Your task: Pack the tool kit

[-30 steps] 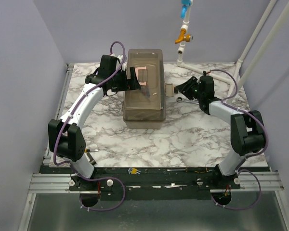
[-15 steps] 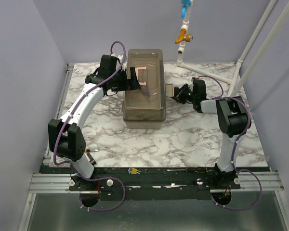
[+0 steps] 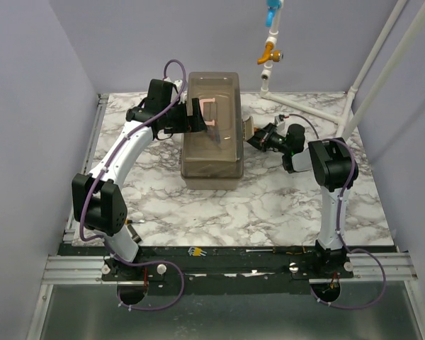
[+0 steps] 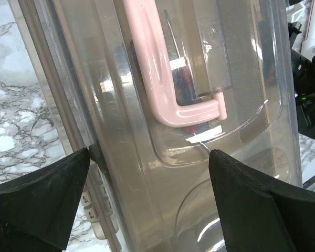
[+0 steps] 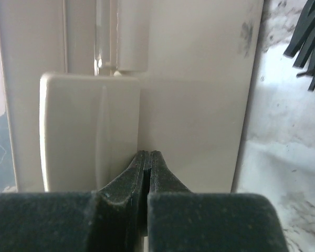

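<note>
I see both grippers at the toolbox point(image 3: 212, 127).
My left gripper point(image 4: 149, 153) is spread by its pink handle point(image 4: 194, 111); my right gripper point(image 5: 148, 157) is pressed together at its beige latch point(image 5: 89, 131).

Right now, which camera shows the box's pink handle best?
The left wrist view: the pink handle is close and large there. The top view shows only a small pink patch; the right wrist view shows none of it.

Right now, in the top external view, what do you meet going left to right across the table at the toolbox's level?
left arm → toolbox → beige latch → right gripper → white pipe stand
</note>
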